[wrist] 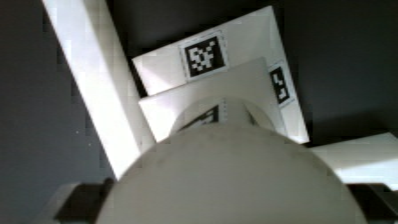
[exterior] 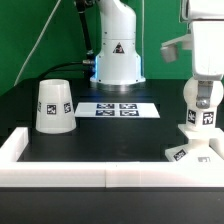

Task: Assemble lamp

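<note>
My gripper (exterior: 203, 96) hangs at the exterior view's right, shut on the round top of the white bulb (exterior: 205, 118). The bulb stands upright with its neck down on the low square sloped base (exterior: 187, 152), which rests by the white front rail. In the wrist view the bulb (wrist: 231, 165) fills the space between my dark fingers (wrist: 71, 205), and the tagged base (wrist: 210, 58) lies beyond it. I cannot tell how deep the neck sits in the base. The cup-like shade (exterior: 54, 105) stands wide end down at the exterior view's left, apart from the rest.
The marker board (exterior: 118, 109) lies flat in the middle of the black table. The robot's own base (exterior: 117, 55) stands behind it. A white rail (exterior: 100, 178) runs along the front and up the left side (exterior: 15, 145); it also shows in the wrist view (wrist: 98, 90).
</note>
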You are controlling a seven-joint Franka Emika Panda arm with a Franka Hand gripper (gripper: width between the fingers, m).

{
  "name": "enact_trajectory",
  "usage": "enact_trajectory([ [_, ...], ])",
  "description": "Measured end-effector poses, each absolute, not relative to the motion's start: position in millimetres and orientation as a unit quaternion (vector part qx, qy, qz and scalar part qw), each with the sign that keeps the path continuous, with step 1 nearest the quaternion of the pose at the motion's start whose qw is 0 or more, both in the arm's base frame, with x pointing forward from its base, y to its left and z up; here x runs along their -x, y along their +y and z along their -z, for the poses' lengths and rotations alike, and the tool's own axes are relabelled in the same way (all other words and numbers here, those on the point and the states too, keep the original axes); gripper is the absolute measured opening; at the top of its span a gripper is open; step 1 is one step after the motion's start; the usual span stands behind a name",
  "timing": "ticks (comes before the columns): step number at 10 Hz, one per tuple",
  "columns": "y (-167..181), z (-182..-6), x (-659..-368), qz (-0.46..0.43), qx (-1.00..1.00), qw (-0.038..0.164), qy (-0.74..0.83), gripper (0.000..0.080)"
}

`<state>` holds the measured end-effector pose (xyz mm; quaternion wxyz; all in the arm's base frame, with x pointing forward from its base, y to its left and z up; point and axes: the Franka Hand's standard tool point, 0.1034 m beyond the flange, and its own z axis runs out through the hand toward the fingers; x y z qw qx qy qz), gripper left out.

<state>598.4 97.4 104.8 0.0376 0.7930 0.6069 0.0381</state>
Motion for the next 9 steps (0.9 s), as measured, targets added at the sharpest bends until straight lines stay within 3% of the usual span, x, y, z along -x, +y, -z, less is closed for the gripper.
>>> enact_trajectory([
  [4,97.9,-104.8,-597.4,-0.051,-0.863,0.032,0.501,0.0574],
  [9,97.1,-104.3,-598.5,-0.065,-0.950,0.006,0.306,0.0576],
])
